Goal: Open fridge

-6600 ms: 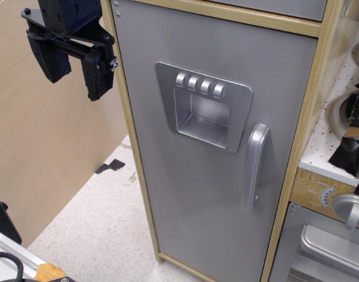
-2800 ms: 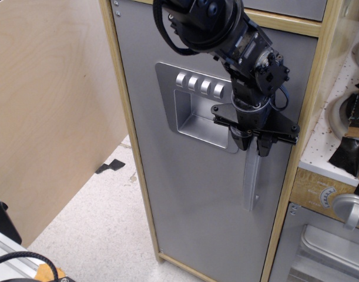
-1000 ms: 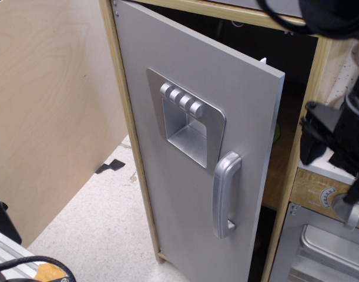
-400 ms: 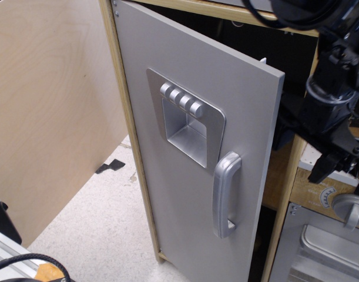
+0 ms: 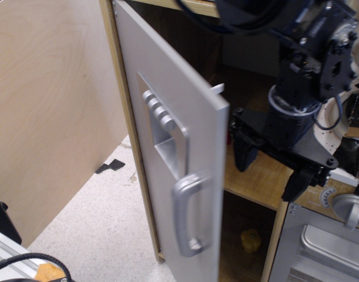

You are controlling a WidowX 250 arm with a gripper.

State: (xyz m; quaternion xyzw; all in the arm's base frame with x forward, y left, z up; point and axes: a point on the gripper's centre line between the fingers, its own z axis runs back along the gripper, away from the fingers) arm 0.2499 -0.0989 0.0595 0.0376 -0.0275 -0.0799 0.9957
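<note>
The fridge door, flat silver-grey with a recessed dispenser panel and a vertical silver handle, stands swung well open on its left hinge in a light-wood frame. The dark inside shows a wooden shelf. My black gripper hangs in the opening, just right of the door's free edge, above the shelf. Its jaws stand apart and hold nothing. The left finger is close behind the door's inner face; I cannot tell if it touches.
A small yellow object lies on the fridge's lower floor. The silver oven door with its knob is at the bottom right. A plywood panel stands at the left over speckled floor.
The door has swung much farther open toward me. My gripper has moved left from the right frame into the opening, behind the door's free edge.
</note>
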